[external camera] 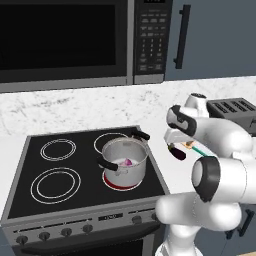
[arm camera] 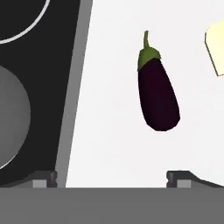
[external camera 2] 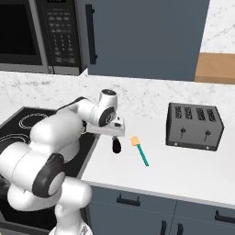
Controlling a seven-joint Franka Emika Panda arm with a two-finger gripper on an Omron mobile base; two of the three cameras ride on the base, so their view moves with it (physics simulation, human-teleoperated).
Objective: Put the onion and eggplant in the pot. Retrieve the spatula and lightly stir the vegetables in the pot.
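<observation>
The stainless steel pot [external camera: 125, 159] stands on the near right burner of the black glass cooktop [external camera: 60, 170], its cylindrical wall shiny, its two black handles set out to the near left and far right. Inside, on the pale bottom, lies the onion [external camera: 128, 162], a small round pinkish bulb.

To the right of the stove, the eggplant [arm camera: 156, 89] lies on the smooth white counter [external camera 2: 183, 165]: glossy, near-black purple, teardrop-shaped, with a green cap and thin stem. The gripper [arm camera: 111, 177] hangs above the counter beside the cooktop's grey edge, fingers spread wide, nothing between them; the eggplant sits apart from both tips, toward one side.

Just right of the eggplant lies the spatula [external camera 2: 139, 150], its flat tan rectangular head toward the far wall and its slim teal handle running toward the near right. Further right stands a dark boxy toaster [external camera 2: 194, 126] with four slots. A microwave [external camera: 70, 40] hangs above the stove.
</observation>
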